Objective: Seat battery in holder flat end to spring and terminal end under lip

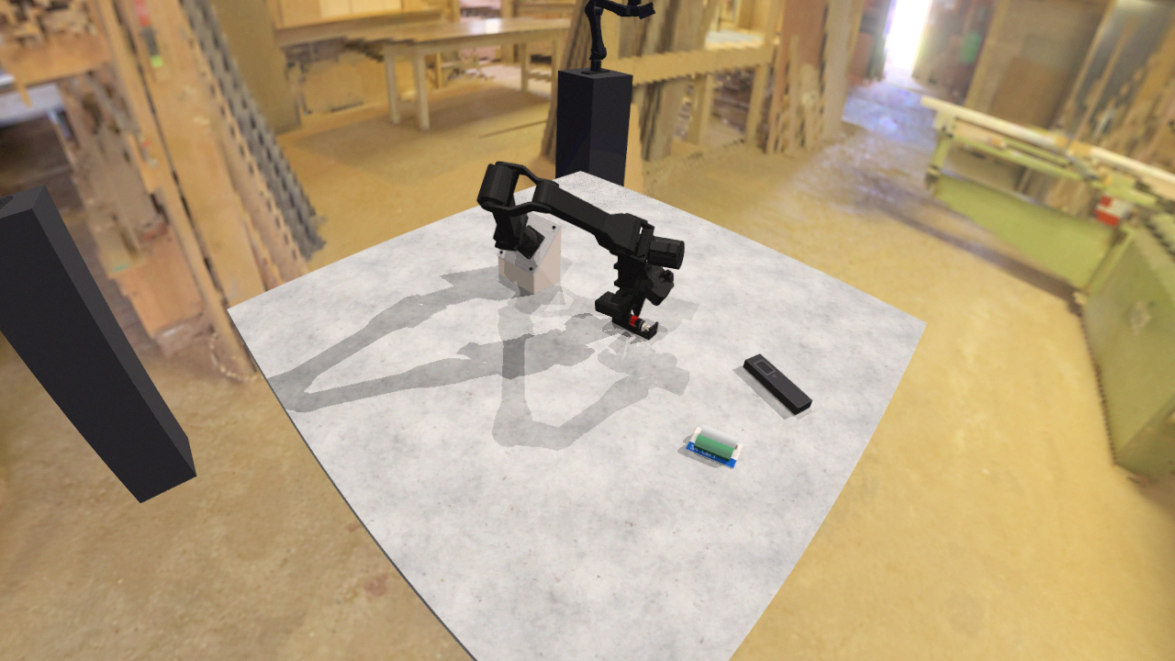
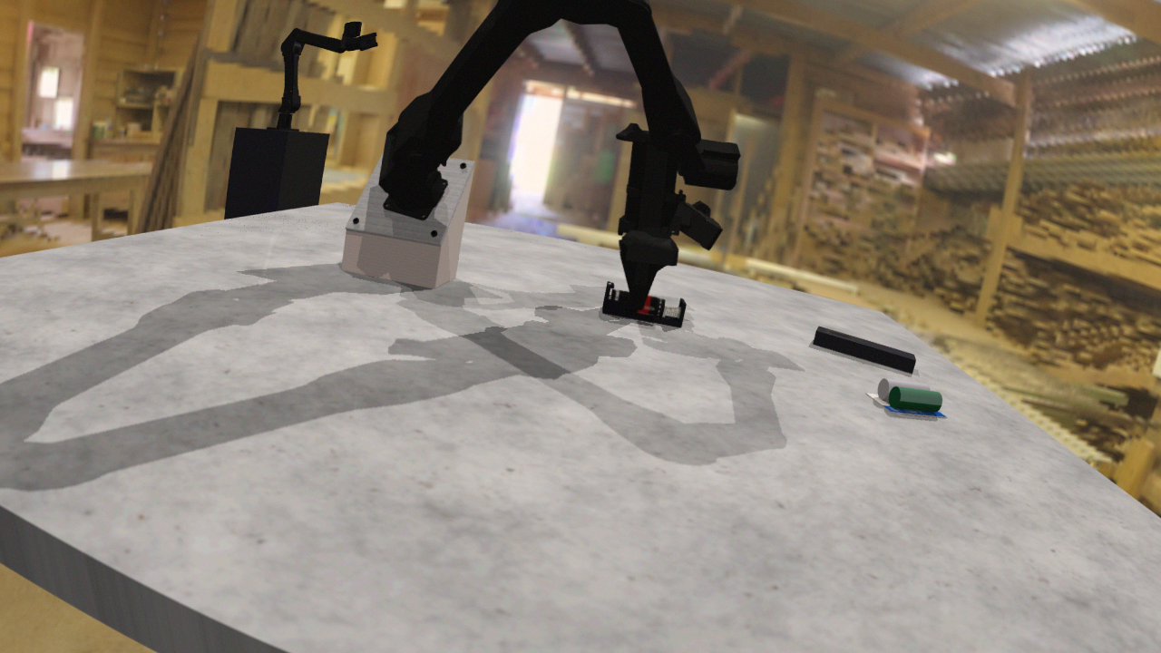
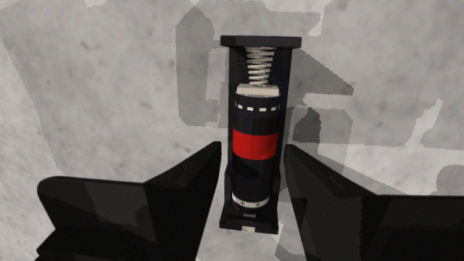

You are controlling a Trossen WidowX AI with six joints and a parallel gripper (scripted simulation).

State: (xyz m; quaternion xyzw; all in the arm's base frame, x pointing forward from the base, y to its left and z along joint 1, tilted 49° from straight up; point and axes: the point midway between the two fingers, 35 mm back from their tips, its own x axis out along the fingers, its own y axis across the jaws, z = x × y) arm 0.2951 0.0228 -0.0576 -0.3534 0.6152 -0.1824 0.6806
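The battery [image 3: 255,174] [image 1: 634,321], black with a red band, lies lengthwise in the black holder [image 3: 261,41] [image 2: 665,319]. In the wrist view its flat end meets the pale plate on the spring [image 3: 259,67], which is stretched out at the top. Its terminal end, with a white ring, is near the lower end wall [image 3: 249,228]. Whether it is under the lip, or fully down, I cannot tell. My gripper [image 3: 252,150] [image 2: 639,303] is open, a finger on each side of battery and holder, with visible gaps between the fingertips and the battery.
A long black box [image 1: 776,384] [image 2: 864,349] lies on the table to the right. Near it is a blue board carrying a green cylinder [image 1: 712,446] [image 2: 915,398] and a pale one. The arm's base block [image 1: 530,267] [image 2: 397,258] stands behind on the left.
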